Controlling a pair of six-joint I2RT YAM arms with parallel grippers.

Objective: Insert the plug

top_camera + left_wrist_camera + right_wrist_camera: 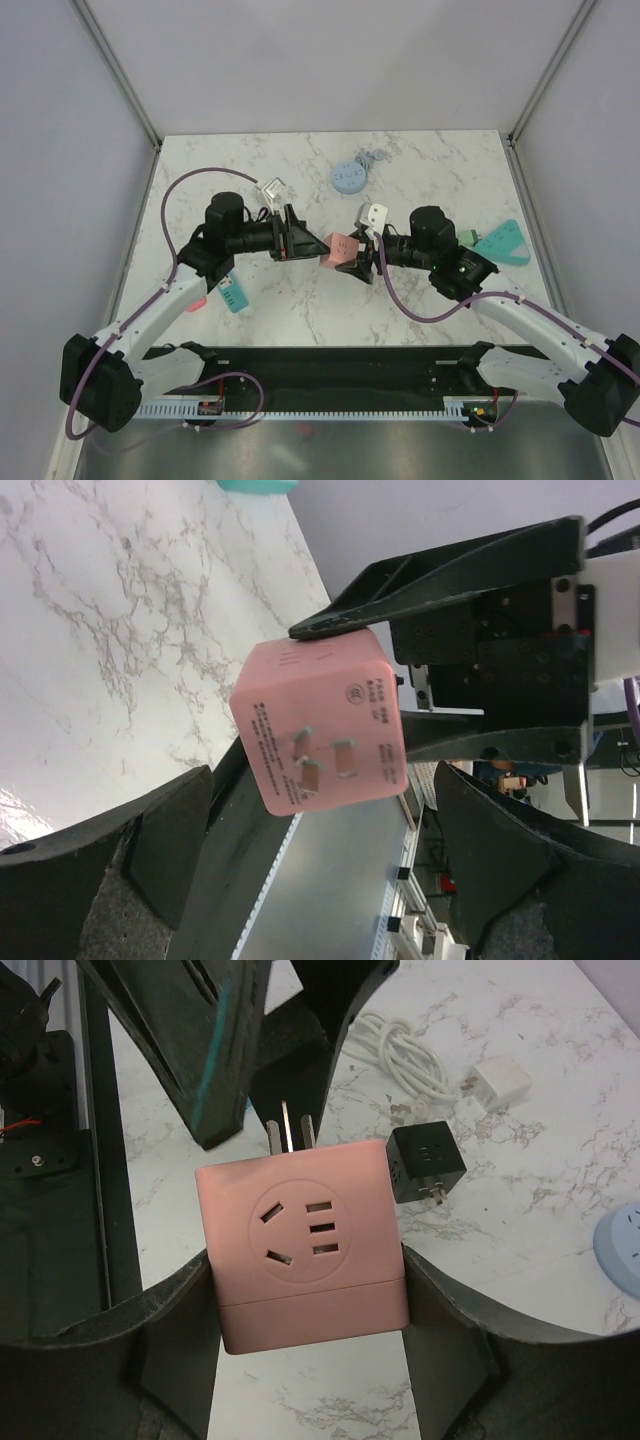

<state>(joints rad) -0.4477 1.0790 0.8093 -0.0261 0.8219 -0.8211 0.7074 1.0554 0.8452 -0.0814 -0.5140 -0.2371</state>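
So the marble table (420,300) is carrying both arms, and they're meeting nose to nose over its middle. The right gripper (352,256) is clamping the plug (343,248), a pink cube adapter with rounded corners, and holding it up between the two arms. The left gripper (303,240) is sitting just beside it with its fingers spread apart, and I can't see it touching the plug anywhere.

The wrist cams are splitting the details between them. The left wrist one is staring straight at the pronged side: three flat prongs (320,760) plus some faint print I can't read. It's also showing the right gripper's black fingers (450,570) pinching the cube top and bottom.

The right wrist one is getting a different side, a round recessed socket face (297,1225) with five slots and a seam running round the lower body. The prongs are poking out the far end toward the left gripper.

Only that view is showing the small stuff lying on the marble behind: a black cube (425,1160), a coiled white cable (400,1055) and a white charger (500,1080).

The top cam is catching a blue disc (350,177) toward the far side and a teal piece (503,242) beside the right arm.
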